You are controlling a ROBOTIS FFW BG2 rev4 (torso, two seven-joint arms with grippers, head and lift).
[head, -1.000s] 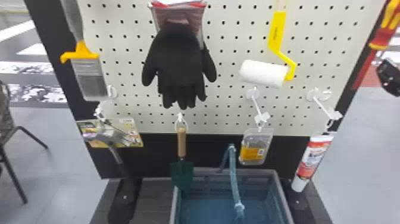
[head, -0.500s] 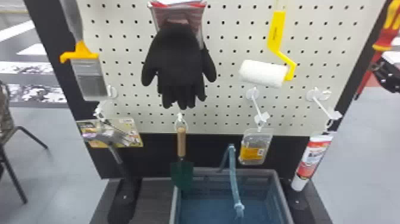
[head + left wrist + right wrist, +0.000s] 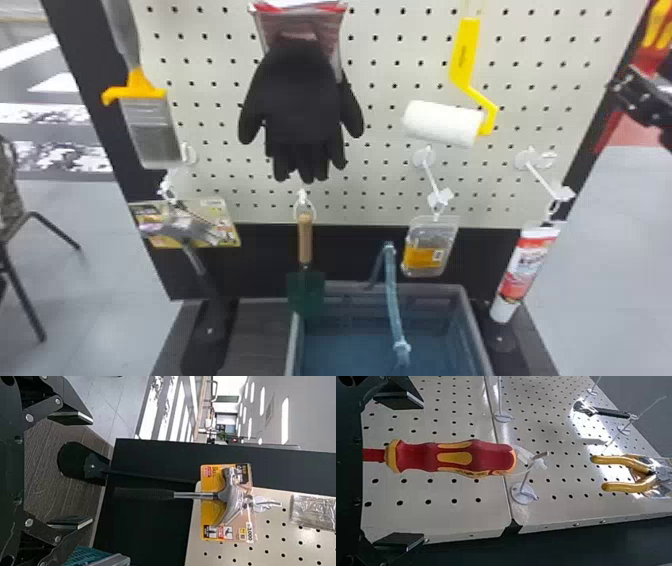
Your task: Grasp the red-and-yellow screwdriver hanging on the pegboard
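Red-and-yellow screwdriver [image 3: 455,457] hanging from a white hook [image 3: 524,494] on the pegboard [image 3: 443,520], handle uppermost and shaft pointing down, held by a pale loop [image 3: 523,455] at the handle's end. The right gripper [image 3: 421,471] is close to it, its two black fingers wide apart, one to each side of the tool with a gap on both sides; it appears to hold nothing. The step in hand looks like the final lining-up before the grasp. The next move probably calls for easing in until the handle lies well between the pads, then closing; an early squeeze might set the tool swinging on its loop. Farther up the board hang yellow-handled pliers [image 3: 619,460]. The left gripper [image 3: 91,470] is empty, fingers spread, below a claw hammer [image 3: 154,494] that hangs in front of an orange card [image 3: 211,512]. As for labels, that card carries small printed panels, a sealant tube [image 3: 525,265] at the board's lower right has a red-and-white label, and a clear pack [image 3: 430,225] beside it shows an orange one. A thin dark mark along the screwdriver's handle may be lettering, too fine to make out.
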